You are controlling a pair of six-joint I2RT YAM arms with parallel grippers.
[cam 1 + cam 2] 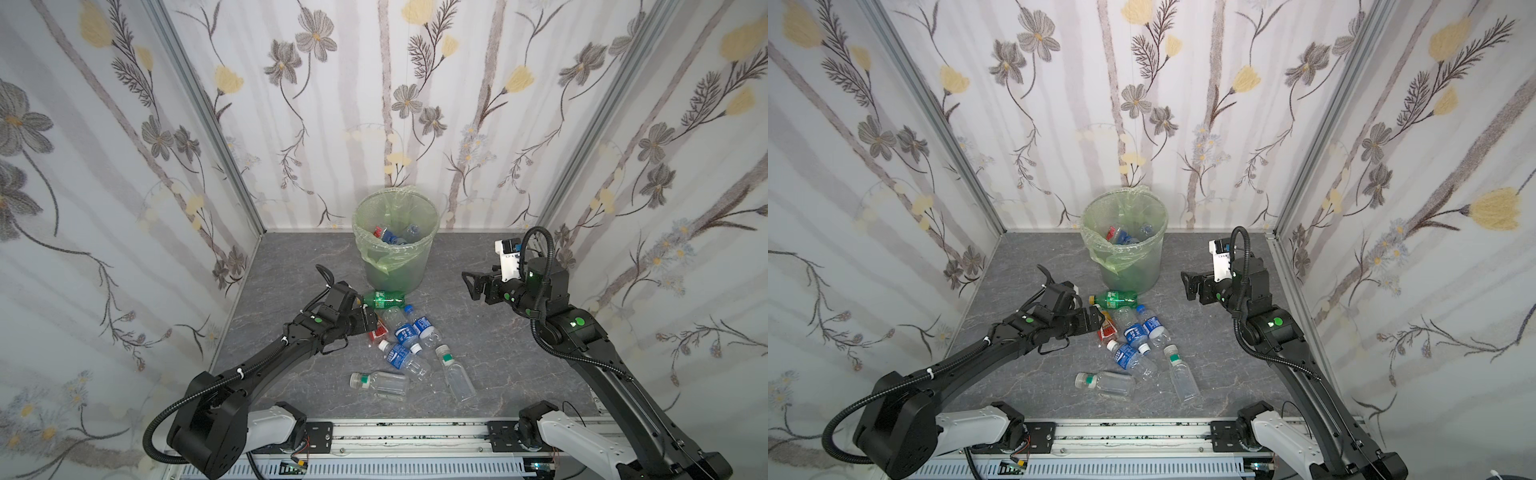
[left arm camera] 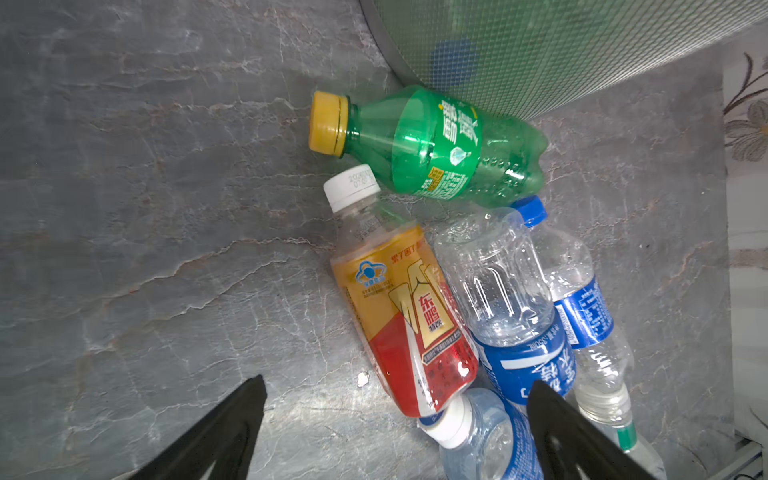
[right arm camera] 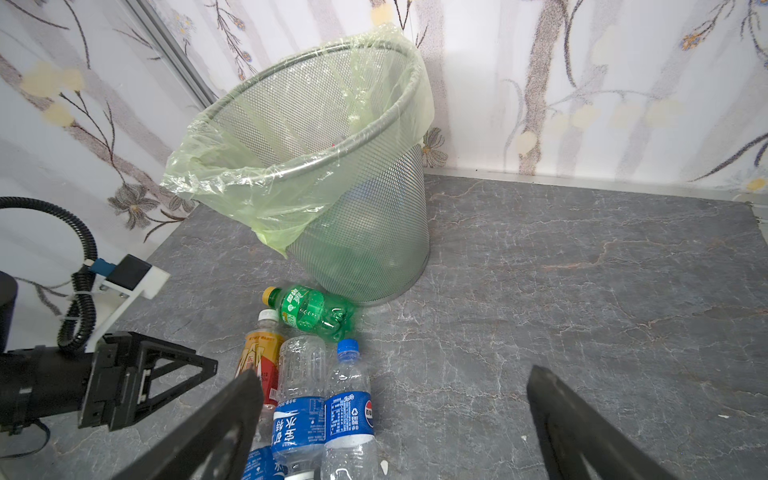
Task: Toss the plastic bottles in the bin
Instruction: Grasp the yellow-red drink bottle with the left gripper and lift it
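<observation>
I am holding the left end effector (image 2: 397, 383) with its jaws wide apart and empty, hanging just over the base end of the orange-red labelled bottle (image 2: 399, 316). That bottle is lying on the worktop (image 2: 166, 208) at the left edge of the pile. The right end effector (image 1: 471, 284) is likewise standing wide apart and empty, hovering right of the bin (image 1: 395, 274), well clear of the pile.

To take the orange-red one cleanly, I am planning to straddle its label across the width and come straight down. A blue-labelled bottle (image 2: 521, 365) is touching its side, and a skewed finger could catch both.

The green bottle (image 2: 436, 145) is lying against the bin's foot. A few bottles (image 1: 388, 237) are sitting inside the bin, and two clear bottles (image 1: 380, 383) with green-banded caps are lying nearest me.

The worktop left of the pile is bare, giving my outer finger room. The bin's rim is the edge I am minding for the lift.
</observation>
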